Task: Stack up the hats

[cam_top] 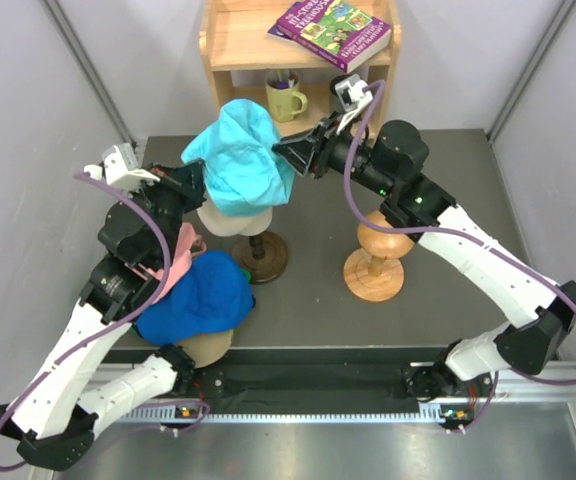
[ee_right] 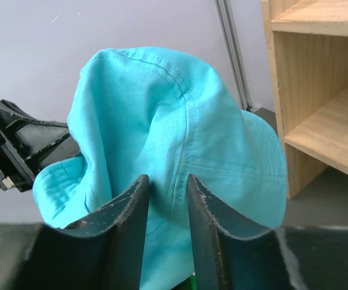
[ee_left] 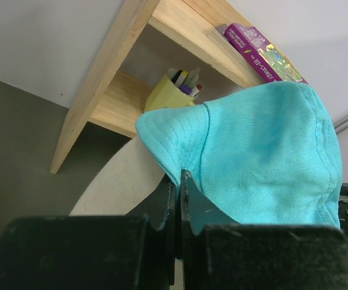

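Cyan bucket hat (cam_top: 240,155): over the cream hat on the dark wooden stand, slung between my arms. My left fingers (ee_left: 164,202) pinch its brim; my right fingers (ee_right: 132,205), narrow, are closing on a fold opposite. Royal blue cap (cam_top: 200,300) lies nearer my left arm.

**Camera layout.** The top external view is looking steeply down from high over the near edge of the table (cam_top: 308,300), covering all of it. The two wrist views are looking close-up from opposite sides, both sharing the cyan bucket hat (cam_top: 240,160) and wooden shelf (cam_top: 233,45).
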`<state>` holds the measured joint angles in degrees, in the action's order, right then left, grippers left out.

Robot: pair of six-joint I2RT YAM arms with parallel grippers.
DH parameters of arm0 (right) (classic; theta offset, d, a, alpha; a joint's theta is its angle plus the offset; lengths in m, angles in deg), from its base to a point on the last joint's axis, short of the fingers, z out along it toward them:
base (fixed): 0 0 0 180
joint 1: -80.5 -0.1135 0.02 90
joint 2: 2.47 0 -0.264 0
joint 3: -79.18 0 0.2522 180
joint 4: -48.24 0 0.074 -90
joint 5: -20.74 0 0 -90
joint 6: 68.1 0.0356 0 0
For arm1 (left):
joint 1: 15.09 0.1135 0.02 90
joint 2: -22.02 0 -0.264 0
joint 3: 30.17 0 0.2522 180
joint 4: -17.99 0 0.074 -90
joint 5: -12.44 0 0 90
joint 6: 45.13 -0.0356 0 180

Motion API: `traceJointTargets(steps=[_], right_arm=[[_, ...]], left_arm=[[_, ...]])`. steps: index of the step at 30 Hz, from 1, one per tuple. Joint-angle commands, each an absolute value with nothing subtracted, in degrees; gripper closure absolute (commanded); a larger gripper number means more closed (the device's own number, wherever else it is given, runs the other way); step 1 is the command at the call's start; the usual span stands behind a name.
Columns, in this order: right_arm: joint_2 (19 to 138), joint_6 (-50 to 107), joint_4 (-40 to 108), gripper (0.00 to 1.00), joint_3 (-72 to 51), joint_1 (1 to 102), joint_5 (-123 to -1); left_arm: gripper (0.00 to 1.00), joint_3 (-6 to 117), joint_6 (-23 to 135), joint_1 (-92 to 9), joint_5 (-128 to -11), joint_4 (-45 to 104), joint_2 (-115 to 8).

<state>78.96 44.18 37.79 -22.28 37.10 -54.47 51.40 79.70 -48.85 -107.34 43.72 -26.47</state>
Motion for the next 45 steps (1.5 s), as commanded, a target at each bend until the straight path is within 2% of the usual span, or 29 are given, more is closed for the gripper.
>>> traceJointTargets(steps=[1,5,6,7,9,10,12,14,19,26,29,30,34,35,37,45], right_arm=[[79.7,43.4,37.2,0.76,-26.5,36.4,-55.1],[80.8,43.1,36.3,0.82,-27.7,36.5,-55.2],[80.9,43.0,36.2,0.84,-27.9,36.4,-55.2],[80.9,43.1,36.0,0.92,-28.1,36.3,-55.2],[81.1,43.1,35.0,1.0,-28.9,36.3,-55.3],[81.0,43.0,34.7,1.0,-29.1,36.3,-55.9],[80.6,42.6,33.2,1.0,-30.0,36.3,-56.6],[80.4,42.0,31.9,1.0,-31.0,36.3,-57.9],[81.3,41.1,28.3,1.0,-34.2,36.0,-58.8],[82.3,39.4,25.8,1.0,-36.6,34.5,-60.7],[82.9,38.9,24.7,1.0,-38.3,34.1,-61.2],[83.0,38.7,24.3,1.0,-38.6,33.9,-61.3],[84.3,37.7,22.1,1.0,-41.5,33.0,-63.2],[85.1,37.4,21.0,1.0,-43.3,32.9,-63.5],[86.0,37.4,19.9,1.0,-45.2,32.6,-64.6],[90.6,38.5,14.5,1.0,-51.0,32.3,-65.8]], left_arm=[[0.94,51.2,78.7,-48.2,-108.2,46.9,-26.4],[0.92,51.9,78.4,-48.2,-108.5,47.5,-26.1],[0.92,51.9,78.4,-48.2,-108.4,47.5,-26.1],[0.91,52.0,78.4,-48.2,-108.5,47.7,-26.0],[0.75,52.1,78.6,-48.2,-108.4,47.7,-25.6],[0.71,52.2,78.7,-48.2,-108.8,47.7,-25.4],[0.53,52.5,78.9,-48.2,-109.9,47.9,-24.7],[0.42,52.7,78.1,-48.2,-111.4,47.7,-24.0],[0.4,52.7,76.8,-48.2,-111.5,46.8,-24.4],[0.46,52.3,77.5,-48.2,-109.5,44.2,-25.7],[0.53,52.0,77.1,-48.2,-110.4,43.9,-25.7],[0.57,51.8,76.9,-48.2,-110.9,43.5,-25.7],[0.81,51.4,77.3,-48.1,-113.4,43.5,-25.3],[0.9,51.4,77.3,-48.1,-113.9,43.3,-25.2],[0.98,51.4,76.5,-48.0,-114.5,42.0,-25.4],[1.0,51.3,75.5,-46.6,-118.7,45.9,-28.0]])
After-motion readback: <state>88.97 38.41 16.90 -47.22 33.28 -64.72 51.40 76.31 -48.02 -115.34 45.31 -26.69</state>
